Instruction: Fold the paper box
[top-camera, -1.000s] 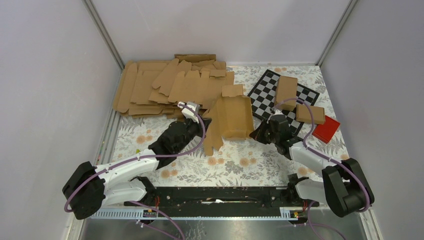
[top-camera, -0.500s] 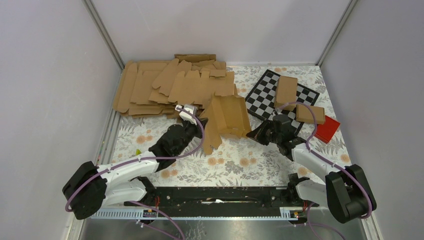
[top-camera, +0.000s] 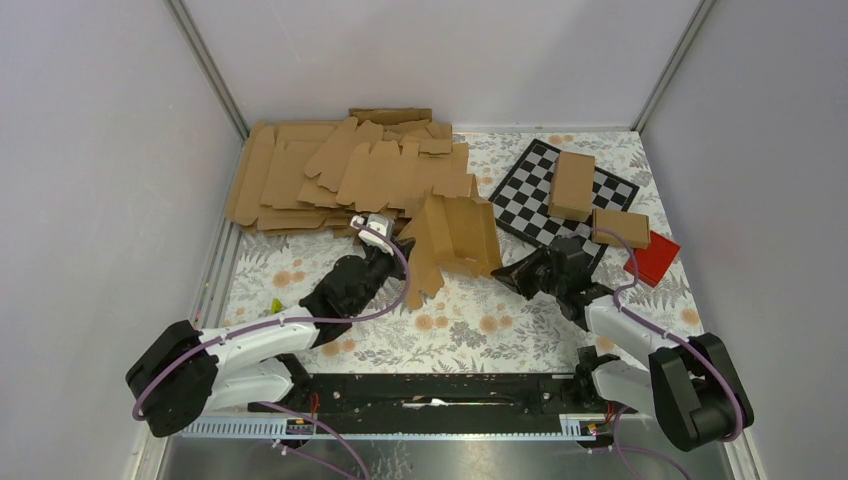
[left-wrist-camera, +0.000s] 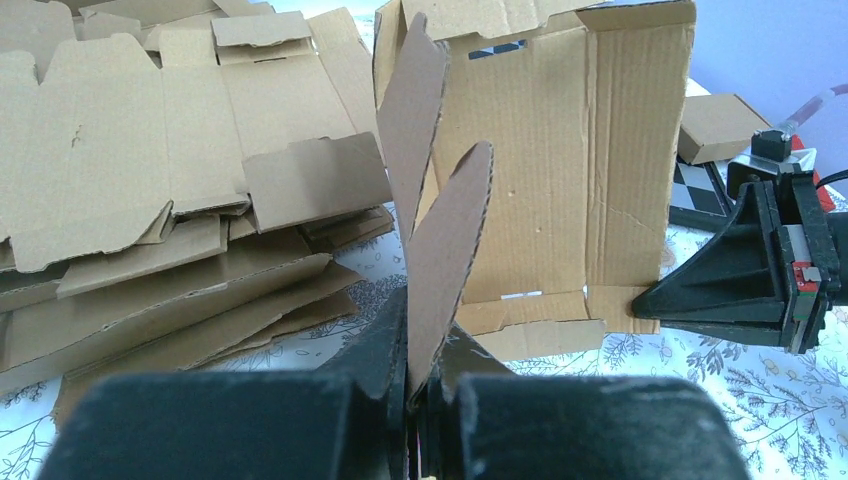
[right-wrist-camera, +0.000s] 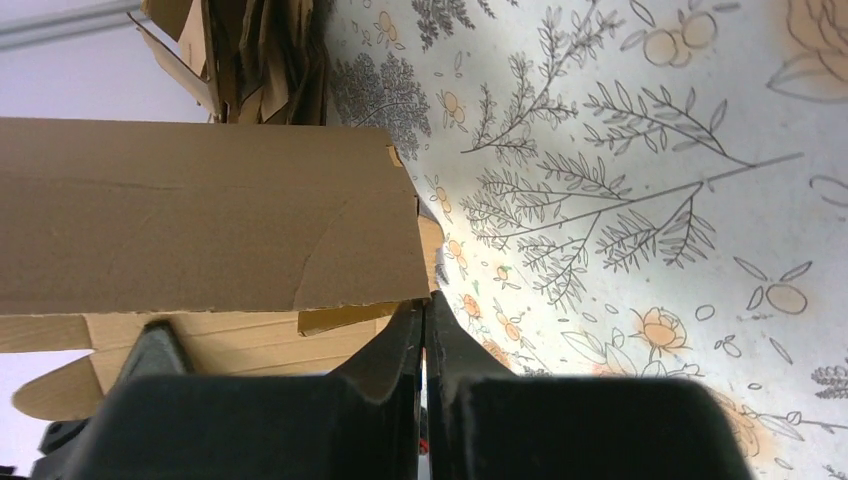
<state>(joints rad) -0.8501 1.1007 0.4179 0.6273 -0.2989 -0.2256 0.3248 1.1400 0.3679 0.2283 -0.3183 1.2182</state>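
While it sits half-folded at mid-table, the paper box (top-camera: 458, 235) has its big panel tilted up and 2 rounded flaps hanging off the left side toward the near edge. Left gripper (left-wrist-camera: 420, 375) is clenched on 1 of those flaps, which stands upright between the fingers in the left wrist view. Right gripper (right-wrist-camera: 425, 320) is closed tight with its tips at the box's near right corner; can't tell if any card is actually pinched between them. Just behind and left of the box, a messy stack of flat blanks (top-camera: 330, 175) spreads along the back left. To the right lies a checkerboard mat (top-camera: 530, 185) with 2 closed cartons, 1 (top-camera: 572, 183) on it and 1 (top-camera: 620, 227) at its right edge, touching a red block (top-camera: 652, 258). Everything rests on a floral tablecloth (top-camera: 480, 320)
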